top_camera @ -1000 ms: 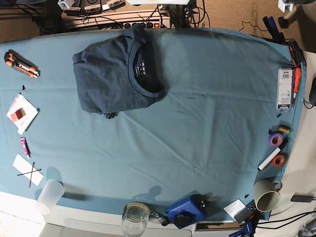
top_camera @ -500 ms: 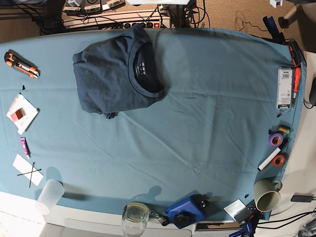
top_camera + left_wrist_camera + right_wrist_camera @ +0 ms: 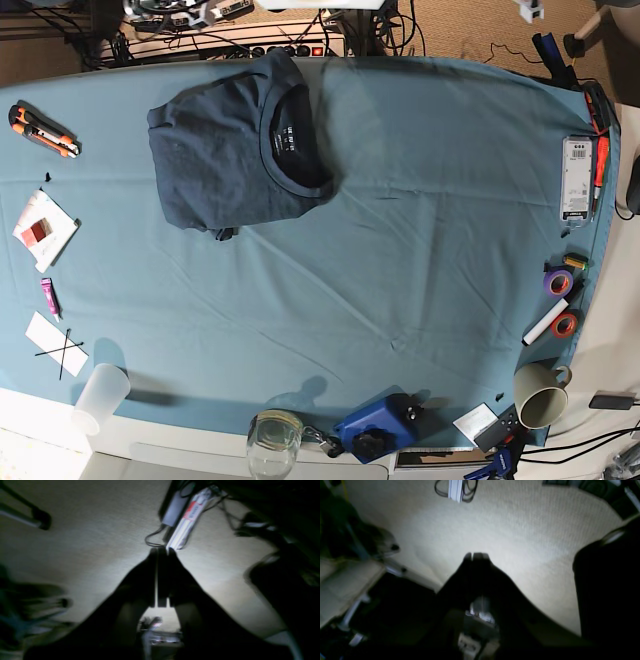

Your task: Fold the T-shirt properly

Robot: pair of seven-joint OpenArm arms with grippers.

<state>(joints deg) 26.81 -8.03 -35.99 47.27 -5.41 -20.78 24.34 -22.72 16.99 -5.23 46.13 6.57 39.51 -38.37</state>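
Base view shows us the folded T-shirt [image 3: 240,150], collar facing right, on the teal surface [image 3: 420,220]; both claws [image 3: 161,552] [image 3: 476,555] closed over carpet.

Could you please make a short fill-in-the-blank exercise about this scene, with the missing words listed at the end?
1. The T-shirt lies on a ___ table cloth.
2. The left gripper has its fingers ___.
3. The right gripper hangs over a pale ___, not the table.
4. The utility knife has an ___ body.

Missing words: teal-blue; shut; carpet; orange

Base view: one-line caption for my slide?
Folded T-shirt lies near the table cloth's top edge, left of centre; no arms in frame.
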